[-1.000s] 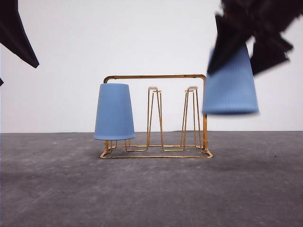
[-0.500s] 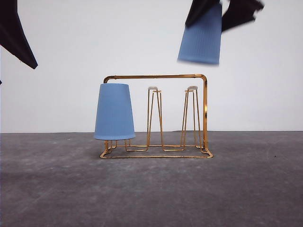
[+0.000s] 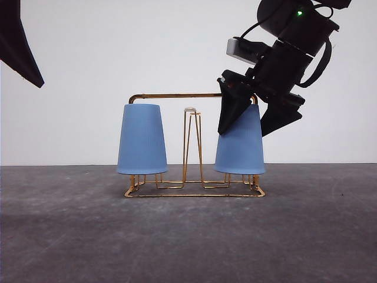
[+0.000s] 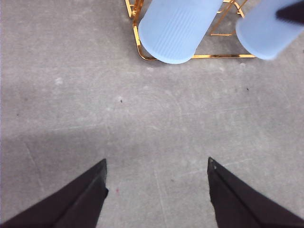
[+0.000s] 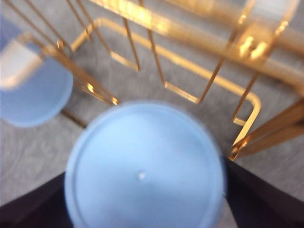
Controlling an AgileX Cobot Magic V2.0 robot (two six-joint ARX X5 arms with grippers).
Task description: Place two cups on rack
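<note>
The right gripper (image 3: 252, 118) is opening around the upper part of an upside-down light blue ribbed plastic cup (image 3: 240, 144), its black fingers (image 3: 231, 112) on either side, leaving it mouth-down over the right-hand prong so the wire carries it. The left gripper (image 4: 156, 190) hangs spread apart with nothing in it, above the grey desk (image 3: 188, 236). The other light blue tapered cup (image 3: 141, 140) sits inverted at the left end of the thin gold wire rack (image 3: 191, 147), a white-tipped middle prong (image 3: 189, 109) bare between them.
</note>
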